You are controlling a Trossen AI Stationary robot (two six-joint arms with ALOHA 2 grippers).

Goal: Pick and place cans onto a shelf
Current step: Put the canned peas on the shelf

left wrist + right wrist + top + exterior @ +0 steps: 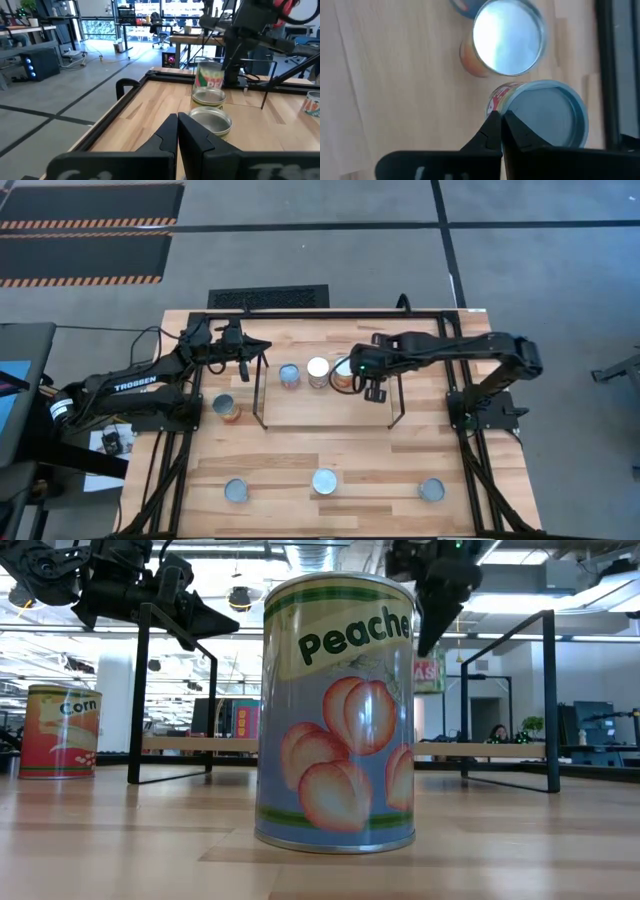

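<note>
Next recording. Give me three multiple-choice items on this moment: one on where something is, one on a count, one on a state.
1. Where is the corn can?
A. On the shelf
B. On the table, just outside the shelf's left end
C. In the right gripper

2. How many cans stand in the row on the shelf?
A. Two
B. One
C. Six

3. How do the right gripper's jaws stand?
A. Wide open
B. Shut on a can
C. Shut, holding nothing

Answers:
1. B: the high view shows it beside the shelf's left upright, below the left gripper.
2. A: a blue-topped can and a white-topped can stand side by side there.
3. B: the right wrist view shows the fingers closed on the rim of a can.
</note>
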